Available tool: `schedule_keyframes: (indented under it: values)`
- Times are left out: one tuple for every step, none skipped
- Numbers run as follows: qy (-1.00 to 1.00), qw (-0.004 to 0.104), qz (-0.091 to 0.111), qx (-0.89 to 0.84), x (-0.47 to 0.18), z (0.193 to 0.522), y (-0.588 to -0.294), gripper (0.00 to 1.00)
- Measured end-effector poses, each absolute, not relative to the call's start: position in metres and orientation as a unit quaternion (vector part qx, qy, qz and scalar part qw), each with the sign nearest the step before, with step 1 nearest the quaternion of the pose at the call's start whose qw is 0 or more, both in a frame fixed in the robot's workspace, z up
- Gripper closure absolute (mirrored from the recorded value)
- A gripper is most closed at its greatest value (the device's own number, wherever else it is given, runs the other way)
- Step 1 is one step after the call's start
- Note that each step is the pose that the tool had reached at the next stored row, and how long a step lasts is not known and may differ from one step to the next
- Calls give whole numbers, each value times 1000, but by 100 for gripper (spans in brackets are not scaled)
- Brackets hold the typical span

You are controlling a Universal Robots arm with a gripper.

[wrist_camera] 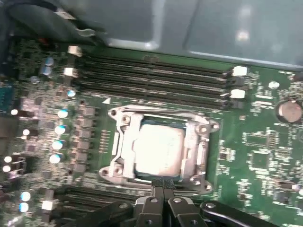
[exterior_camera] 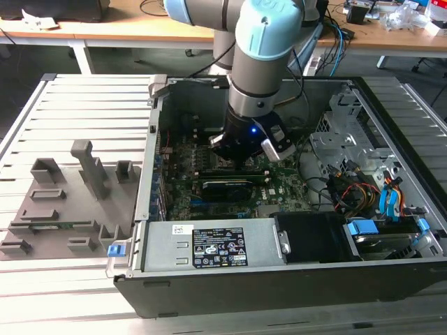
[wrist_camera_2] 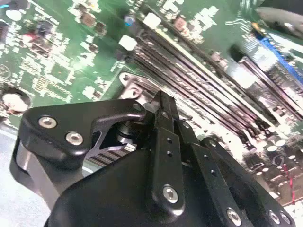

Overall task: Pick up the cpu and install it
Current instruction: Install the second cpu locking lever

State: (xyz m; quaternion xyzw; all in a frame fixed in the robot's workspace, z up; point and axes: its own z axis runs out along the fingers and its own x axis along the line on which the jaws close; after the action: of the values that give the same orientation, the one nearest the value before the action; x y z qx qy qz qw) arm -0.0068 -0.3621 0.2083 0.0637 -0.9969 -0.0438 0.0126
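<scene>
In socket frame (wrist_camera: 161, 149) — the cpu (wrist_camera: 158, 152)

My arm (exterior_camera: 262, 49) reaches down steeply from above, pale blue-capped joint uppermost, wrist pointing almost straight down. My gripper (wrist_camera: 163, 185) hangs low at the end of it, black linkage bars spread to either side (bolts visible in both wrist views). Fingers (wrist_camera_2: 161, 106) pressed together tip to tip, nothing between them. Blue light glows on the wrist.

The slatted pale metal table (exterior_camera: 84, 98) carries the open black computer case (exterior_camera: 279, 279) beneath the claw, and the grey plastic fixture board (exterior_camera: 70, 202) well aside.
</scene>
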Motion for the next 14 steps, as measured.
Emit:
schedule_keyframes:
  values:
    - [-997, 15, -33, 63, 2, 208, -354, 89]
    - [-997, 16, -29, 63, 5, 208, -349, 89]
    - [-997, 16, -28, 63, 7, 208, -347, 89]
    - [-997, 17, -27, 63, 9, 208, -345, 89]
    - [-998, 18, -25, 63, 12, 208, -342, 89]
    - [-998, 19, -24, 63, 14, 208, -340, 89]
    - [-998, 19, -22, 63, 15, 208, -338, 89]
    - [-998, 19, -22, 63, 16, 208, -338, 89]
    - [-998, 19, -21, 63, 16, 209, -337, 89]
    - [-998, 19, -20, 63, 16, 211, -335, 89]
    - [-998, 19, -18, 63, 16, 214, -333, 89]
    - [-998, 19, -17, 63, 16, 216, -332, 89]
    - [-998, 19, -13, 63, 16, 221, -331, 89]
    - [-998, 19, -11, 63, 16, 224, -330, 89]
